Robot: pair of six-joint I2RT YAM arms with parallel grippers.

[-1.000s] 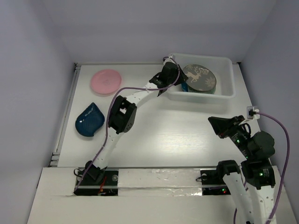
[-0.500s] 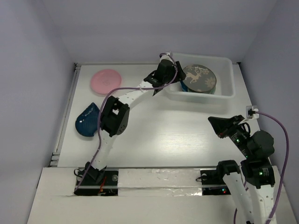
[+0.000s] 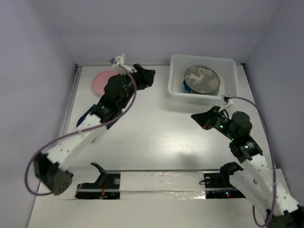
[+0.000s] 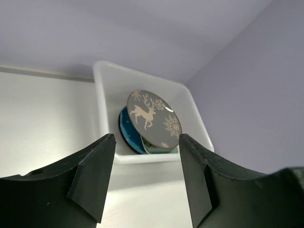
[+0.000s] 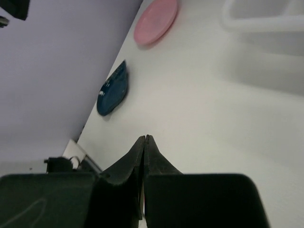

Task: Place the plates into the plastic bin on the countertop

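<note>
The plastic bin (image 3: 199,98) stands at the back right of the countertop (image 3: 156,137). In it, the dark grey deer plate (image 3: 203,79) leans on a blue plate (image 3: 185,87) and a pale green one (image 4: 157,148). My left gripper (image 3: 148,76) hangs open and empty left of the bin; its wrist view looks at the bin (image 4: 105,95) between spread fingers (image 4: 95,166). The pink plate (image 3: 99,81) and blue scalloped plate (image 3: 84,117) lie at the far left, partly hidden by the left arm. My right gripper (image 3: 197,118) is shut on nothing, above the countertop in front of the bin.
A metal strip (image 3: 69,114) runs along the countertop's left edge. Purple-grey walls close in the back and both sides. In the right wrist view, the pink plate (image 5: 156,21) and blue scalloped plate (image 5: 113,89) lie near the wall, the bin's edge (image 5: 259,19) at top right.
The left arm has drawn back from the bin's left end, swinging left, its jaws now wide apart. The right arm has reached forward towards the middle and its jaws have closed.
</note>
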